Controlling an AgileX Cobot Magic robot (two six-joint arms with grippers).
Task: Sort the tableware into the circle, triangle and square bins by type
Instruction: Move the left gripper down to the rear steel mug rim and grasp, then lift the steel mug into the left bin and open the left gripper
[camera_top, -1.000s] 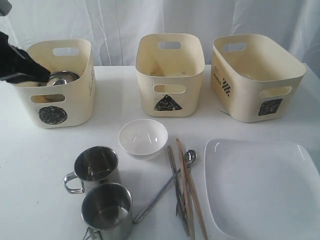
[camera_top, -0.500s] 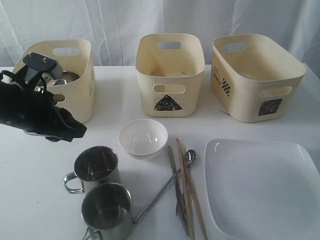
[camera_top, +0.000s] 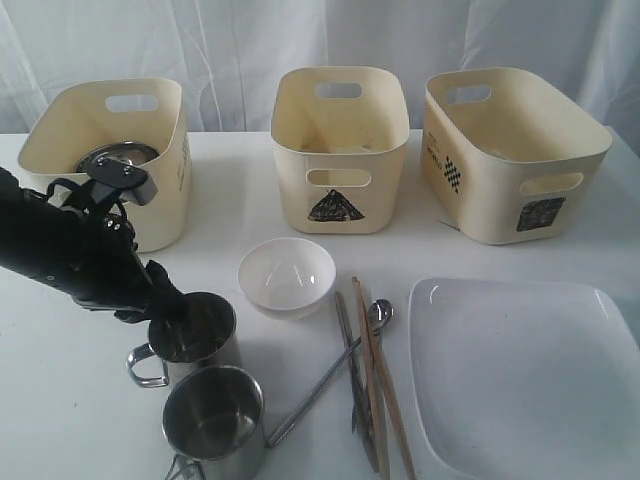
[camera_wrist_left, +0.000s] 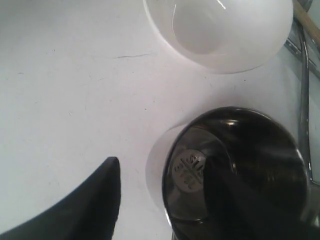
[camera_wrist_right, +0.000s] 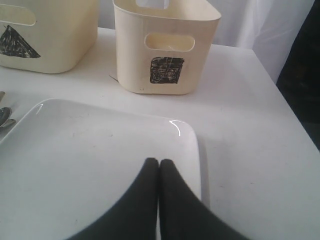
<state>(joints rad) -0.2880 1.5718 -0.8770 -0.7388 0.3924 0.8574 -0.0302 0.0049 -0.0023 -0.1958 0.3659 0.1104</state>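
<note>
Two black claws: left claw (camera_wrist_left: 163, 165) splayed astride shiny steel mug (camera_wrist_left: 260, 145), right claw (camera_wrist_right: 159, 162) pinched.

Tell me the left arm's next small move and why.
Probably close the left gripper: its jaws stand open astride the wall of the steel mug nearer the bins, one finger inside, one outside. The steel bowl already lies in the leftmost bin.

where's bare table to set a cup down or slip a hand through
Free: the strip between the triangle bin, square bin and the plate; the gap between circle bin and triangle bin; the table at its left front corner beside the mugs. Crowded: bowl, mugs, cutlery and chopsticks packed at front centre.
</note>
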